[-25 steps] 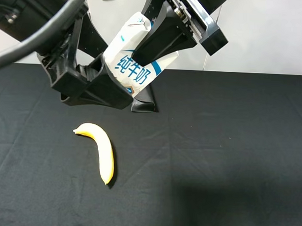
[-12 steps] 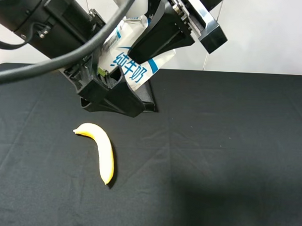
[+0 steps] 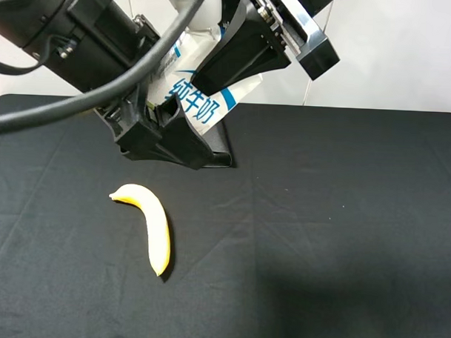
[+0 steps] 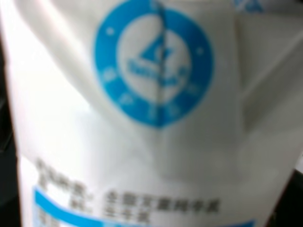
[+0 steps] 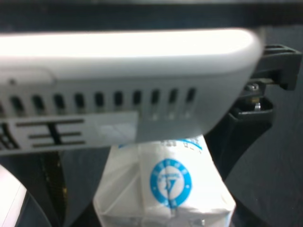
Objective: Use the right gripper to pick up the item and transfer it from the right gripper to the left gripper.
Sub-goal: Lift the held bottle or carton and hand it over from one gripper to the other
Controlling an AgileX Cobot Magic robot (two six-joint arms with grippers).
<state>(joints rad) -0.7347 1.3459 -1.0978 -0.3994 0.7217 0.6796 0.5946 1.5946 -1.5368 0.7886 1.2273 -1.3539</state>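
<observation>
right gripper (image 3: 233, 59) is clamping milk carton (image 3: 200, 101) mid-air; left gripper (image 3: 166, 133) is wrapping its lower end, can't tell if those jaws are shut

Aloft above the rear of the desk (image 3: 342, 232), left of centre: milk carton (image 3: 200, 101), tilted. From the upper right the right gripper (image 3: 214, 81) reaches in, jaws on either side of the carton's upper part. Below and to its left sits the left gripper (image 3: 167, 133), jaws flanking the carton's lower end; contact not discernible. On the desk directly beneath, the glasses case (image 3: 220, 155), partly hidden behind the left gripper. Further front and left on the desk, the banana (image 3: 151, 227), well apart from the case.
</observation>
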